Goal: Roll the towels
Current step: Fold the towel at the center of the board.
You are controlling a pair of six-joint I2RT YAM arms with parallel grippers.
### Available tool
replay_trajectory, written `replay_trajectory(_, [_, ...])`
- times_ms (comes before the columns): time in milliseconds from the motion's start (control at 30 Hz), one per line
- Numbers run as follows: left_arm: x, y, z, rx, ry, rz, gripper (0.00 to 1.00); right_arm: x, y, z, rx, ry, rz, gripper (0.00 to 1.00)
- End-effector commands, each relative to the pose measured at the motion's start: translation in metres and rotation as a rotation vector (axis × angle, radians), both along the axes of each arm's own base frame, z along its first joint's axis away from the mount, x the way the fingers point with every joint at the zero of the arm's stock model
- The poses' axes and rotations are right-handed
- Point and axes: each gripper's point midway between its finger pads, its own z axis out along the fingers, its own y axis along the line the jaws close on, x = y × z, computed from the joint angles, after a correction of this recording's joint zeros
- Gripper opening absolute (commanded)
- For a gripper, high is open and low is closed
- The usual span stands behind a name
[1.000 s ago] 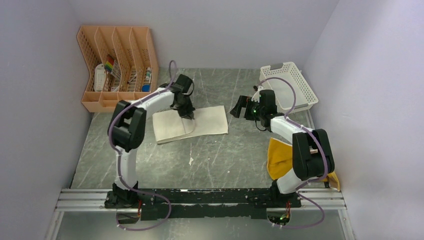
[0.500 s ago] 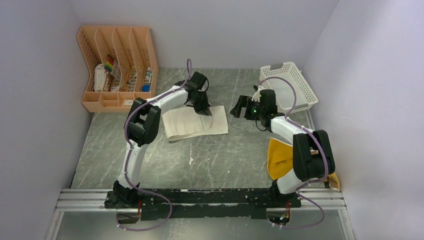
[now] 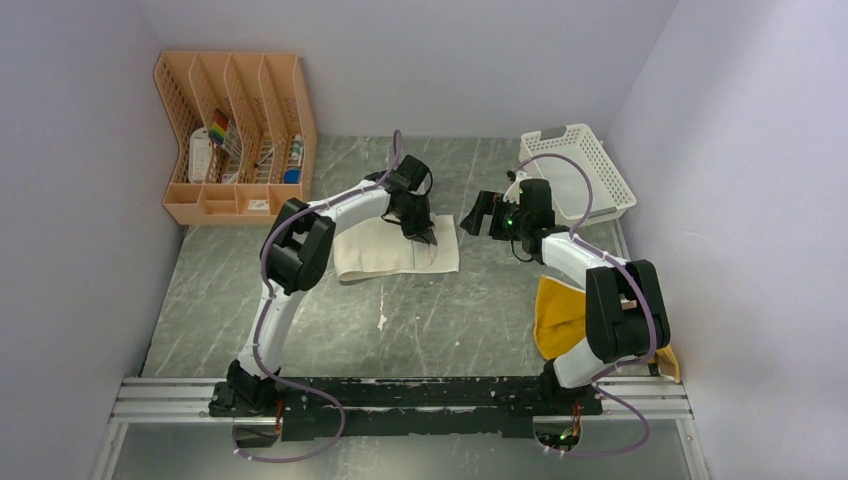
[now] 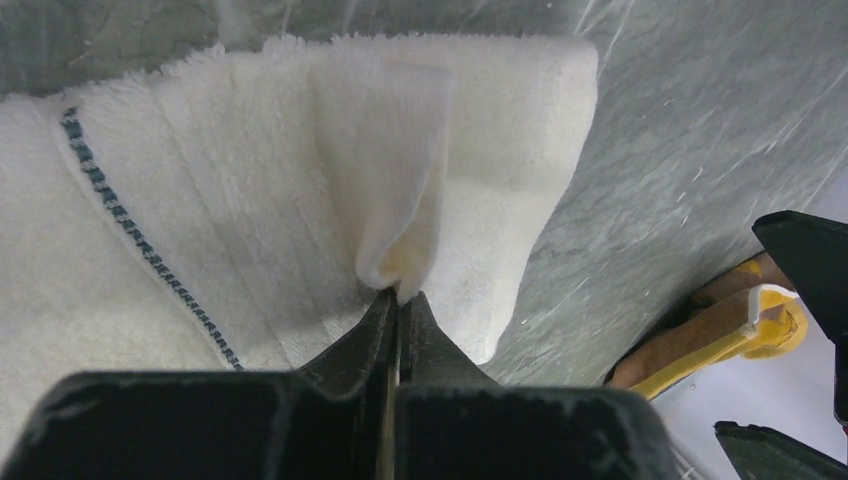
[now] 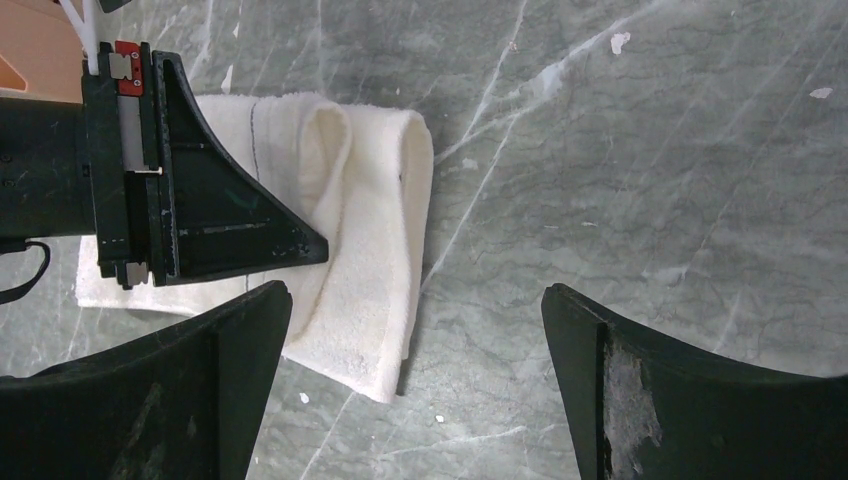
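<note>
The cream-white towel [image 3: 392,250] lies folded over on the grey table; it also shows in the left wrist view [image 4: 250,190] and the right wrist view [image 5: 375,260]. My left gripper [image 3: 425,236] is shut on a pinched fold of this towel [image 4: 400,270] near its right edge. My right gripper [image 3: 478,215] is open and empty, just right of the towel, hovering above bare table [image 5: 415,345]. The mustard-yellow towel [image 3: 557,315] lies crumpled by the right arm's base, partly hidden by the arm. The brown towel is barely visible, a sliver at the right [image 3: 668,362].
A white mesh basket [image 3: 580,175] stands at the back right. An orange file organizer [image 3: 235,130] with small items stands at the back left. Pale lavender walls close in on three sides. The arm rail [image 3: 400,395] runs along the near edge.
My left gripper has carried the towel's edge to the right, folding the left part over the right part. The right arm has not moved.
</note>
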Motion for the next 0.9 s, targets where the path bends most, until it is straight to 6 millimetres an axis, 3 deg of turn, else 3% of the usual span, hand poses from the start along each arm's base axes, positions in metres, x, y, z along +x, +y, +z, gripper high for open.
replay_trajectory(0, [0.004, -0.015, 0.03, -0.057, -0.066, -0.015, 0.07, -0.001, 0.001, 0.003, -0.007, -0.016, 0.011, 0.99])
replay_trajectory(433, [0.005, -0.033, 0.059, -0.163, -0.084, -0.022, 0.07, -0.002, 0.0, 0.0, -0.005, -0.012, 0.008, 1.0])
replay_trajectory(867, [-0.009, -0.048, 0.051, -0.185, -0.051, -0.054, 0.07, -0.003, 0.0, -0.004, -0.006, -0.003, 0.009, 1.0])
